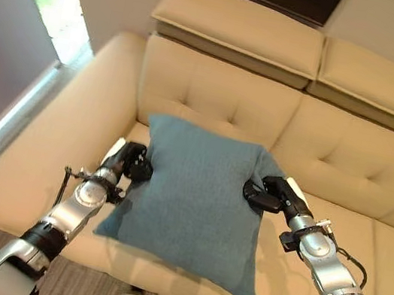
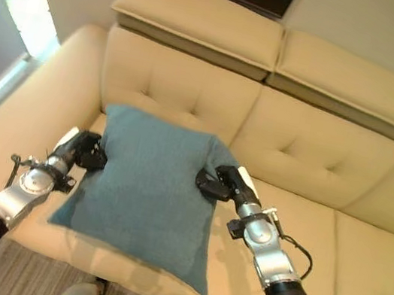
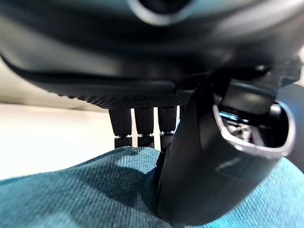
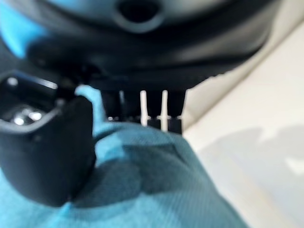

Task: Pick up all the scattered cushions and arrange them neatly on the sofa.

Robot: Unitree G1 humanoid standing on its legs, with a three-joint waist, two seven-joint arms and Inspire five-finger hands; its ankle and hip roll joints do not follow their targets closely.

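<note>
Both hands, left hand and right hand, pinch the blue cushion at opposite side edges over the sofa. Looks soft, light, floppy; edge grips should suit it.

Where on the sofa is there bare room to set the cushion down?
Both hands, left and right, grip the blue cushion over the sofa's left seat. The right seat is bare, as is the strip between cushion and left armrest.

Hand: L, thumb on top of cushion, fingers go behind edge.
Cushion: teal, pinched.
Sofa: cream, behind.
</note>
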